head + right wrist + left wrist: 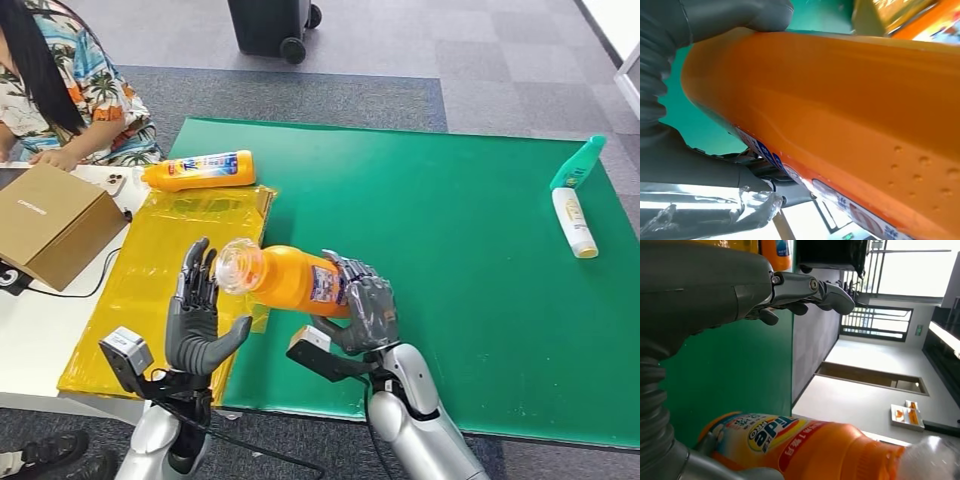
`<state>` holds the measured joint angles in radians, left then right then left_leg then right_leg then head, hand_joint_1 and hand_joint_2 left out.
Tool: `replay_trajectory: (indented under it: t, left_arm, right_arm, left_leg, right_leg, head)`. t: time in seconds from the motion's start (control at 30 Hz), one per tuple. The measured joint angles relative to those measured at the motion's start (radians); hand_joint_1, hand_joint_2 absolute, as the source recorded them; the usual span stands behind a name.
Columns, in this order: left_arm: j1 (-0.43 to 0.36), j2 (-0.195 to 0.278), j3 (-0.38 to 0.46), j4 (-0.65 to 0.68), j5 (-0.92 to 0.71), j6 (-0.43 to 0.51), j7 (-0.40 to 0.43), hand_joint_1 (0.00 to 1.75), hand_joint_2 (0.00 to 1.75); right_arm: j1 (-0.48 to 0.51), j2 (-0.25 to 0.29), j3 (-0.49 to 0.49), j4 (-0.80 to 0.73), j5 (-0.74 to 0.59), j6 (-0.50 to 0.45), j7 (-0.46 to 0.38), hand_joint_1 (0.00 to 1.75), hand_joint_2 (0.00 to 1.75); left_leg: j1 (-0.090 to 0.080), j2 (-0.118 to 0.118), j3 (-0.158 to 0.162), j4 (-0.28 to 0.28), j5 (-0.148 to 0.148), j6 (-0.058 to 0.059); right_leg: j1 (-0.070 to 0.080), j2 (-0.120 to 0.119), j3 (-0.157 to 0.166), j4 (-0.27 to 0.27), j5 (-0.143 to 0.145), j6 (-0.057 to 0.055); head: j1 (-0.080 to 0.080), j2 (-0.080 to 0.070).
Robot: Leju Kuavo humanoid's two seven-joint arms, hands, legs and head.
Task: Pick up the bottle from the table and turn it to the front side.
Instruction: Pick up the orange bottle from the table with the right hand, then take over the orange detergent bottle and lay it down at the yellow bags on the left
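Note:
An orange detergent bottle (290, 280) with a clear cap is lifted above the green mat's near left part, lying sideways with its cap toward my left. My right hand (366, 305) grips its lower body; the right wrist view has the orange bottle (836, 115) close up under my thumb. My left hand (200, 315) is held up with its fingers spread just beside the cap, and whether it touches is unclear. The left wrist view looks along the labelled bottle (802, 447) with my left hand (753, 287) spread above it.
A second orange bottle (200, 171) lies on the yellow sheet (143, 290) at the mat's far left. A green bottle (577, 163) and a white bottle (574, 222) lie at the far right of the green mat (453, 230). A person sits by a cardboard box (49, 222) at left.

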<state>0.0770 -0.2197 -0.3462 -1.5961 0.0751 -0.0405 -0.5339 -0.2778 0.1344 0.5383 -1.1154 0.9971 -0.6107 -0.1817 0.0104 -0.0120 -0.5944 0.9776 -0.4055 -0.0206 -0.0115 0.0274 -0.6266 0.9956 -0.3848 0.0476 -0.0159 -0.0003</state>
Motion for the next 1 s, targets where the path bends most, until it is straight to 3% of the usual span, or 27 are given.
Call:
replay_trajectory:
  t: [0.57,1.0]
  left_arm:
    - [-0.001,0.018,-0.005,0.005,-0.015,0.068,-0.011,0.0,1.75]
    - [-0.01,0.027,-0.026,0.007,0.005,0.021,-0.009,0.0,1.75]
  right_arm:
    - [0.059,-0.032,0.125,-0.03,-0.072,0.061,-0.074,1.75,1.75]
    - [0.019,-0.033,0.145,-0.003,-0.015,0.044,-0.018,1.75,1.75]
  left_leg:
    - [0.0,0.0,0.0,0.0,0.0,0.0]
    - [0.0,0.0,0.0,0.0,0.0,0.0]
  right_leg:
    - [0.0,0.0,0.0,0.0,-0.001,-0.001]
    - [0.0,0.0,0.0,0.0,0.0,-0.001]
  head:
    - [0.0,0.0]
    - [0.0,0.0]
